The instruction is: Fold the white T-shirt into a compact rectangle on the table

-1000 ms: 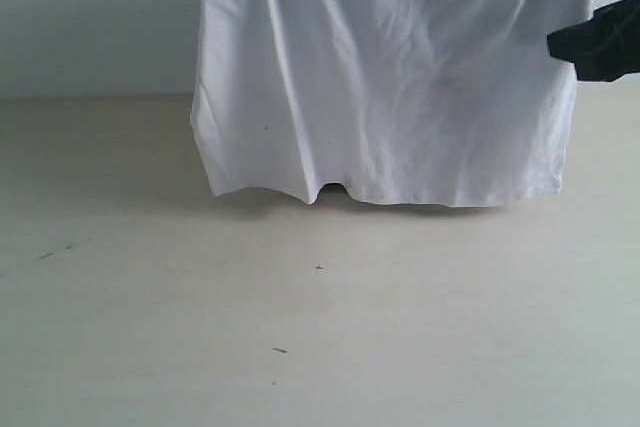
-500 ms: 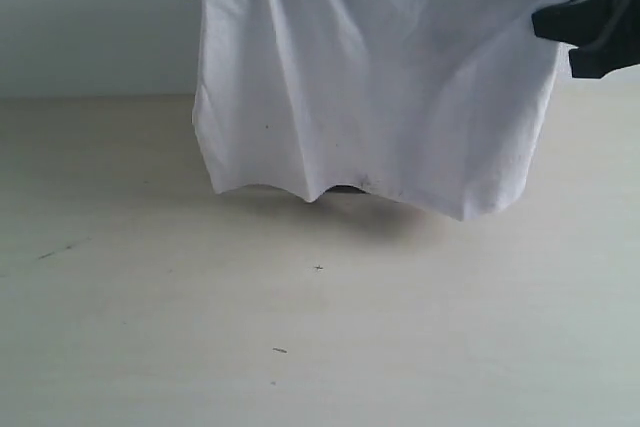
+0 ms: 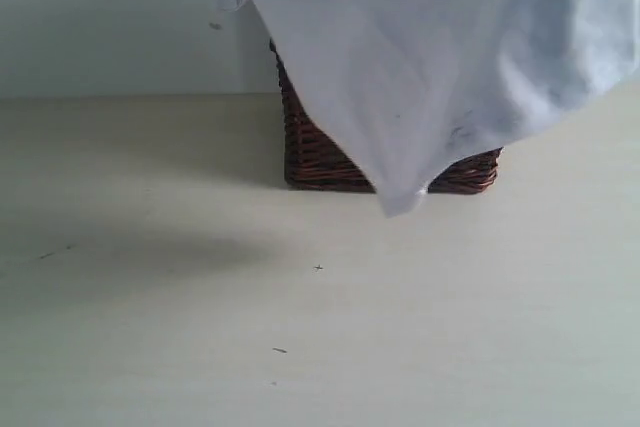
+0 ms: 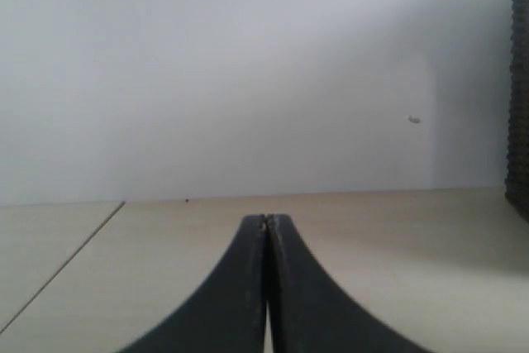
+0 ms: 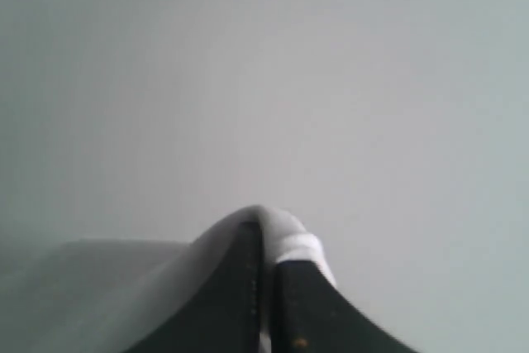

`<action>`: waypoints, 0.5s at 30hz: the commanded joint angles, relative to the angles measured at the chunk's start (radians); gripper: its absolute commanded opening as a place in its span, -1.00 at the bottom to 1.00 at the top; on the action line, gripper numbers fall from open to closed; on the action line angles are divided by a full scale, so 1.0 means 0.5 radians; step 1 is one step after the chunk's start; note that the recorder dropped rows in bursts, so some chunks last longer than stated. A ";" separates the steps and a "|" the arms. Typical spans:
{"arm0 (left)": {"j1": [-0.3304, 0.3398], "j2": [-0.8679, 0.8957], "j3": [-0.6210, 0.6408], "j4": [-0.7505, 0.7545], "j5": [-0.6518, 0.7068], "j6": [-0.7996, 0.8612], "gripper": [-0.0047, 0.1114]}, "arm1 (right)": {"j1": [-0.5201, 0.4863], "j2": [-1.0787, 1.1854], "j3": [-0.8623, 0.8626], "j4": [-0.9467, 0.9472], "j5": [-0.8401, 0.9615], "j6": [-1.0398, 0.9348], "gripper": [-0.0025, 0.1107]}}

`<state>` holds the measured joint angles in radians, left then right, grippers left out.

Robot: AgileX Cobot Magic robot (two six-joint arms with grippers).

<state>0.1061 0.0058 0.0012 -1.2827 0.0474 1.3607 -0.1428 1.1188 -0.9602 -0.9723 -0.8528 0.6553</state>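
Exterior view: pale table [image 3: 150,327] meets grey wall [image 3: 100,17].

**Right gripper, closed on white cloth**

- Right gripper [image 5: 264,241]: lower middle of the frame. Two dark fingers [image 5: 240,295] flare outward toward the bottom edge and are pressed together, with only a thin seam between them.
- White T-shirt [image 5: 296,247]: a bunched fold pinched at the tips and capping both. It is rolled into a small bright wad on the finger at the right of the frame. From the other finger the fabric slopes in shade toward the lower left corner.
- Orange speck [image 5: 299,342]: on the dark finger near the bottom edge; too small to identify.
- Background [image 5: 264,72]: plain pale grey, featureless, filling the rest of the frame.
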 commanded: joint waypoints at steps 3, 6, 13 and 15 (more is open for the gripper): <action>0.006 -0.012 -0.002 -0.015 0.006 -0.007 -0.92 | -0.005 -0.074 -0.122 0.641 0.027 -0.471 -0.96; 0.006 -0.012 -0.002 -0.015 0.006 -0.007 -0.92 | -0.005 -0.074 -0.227 0.811 0.027 -0.494 -0.96; 0.006 -0.012 -0.002 -0.015 0.006 -0.007 -0.92 | -0.005 -0.074 -0.756 0.934 0.024 -0.482 -0.96; 0.006 -0.012 -0.002 -0.015 0.006 -0.007 -0.92 | -0.005 -0.074 -0.937 0.974 0.024 -0.426 -0.96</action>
<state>0.1061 0.0058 0.0012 -1.2827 0.0474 1.3607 -0.1428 1.0964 -1.3416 -0.5402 -0.8090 0.4219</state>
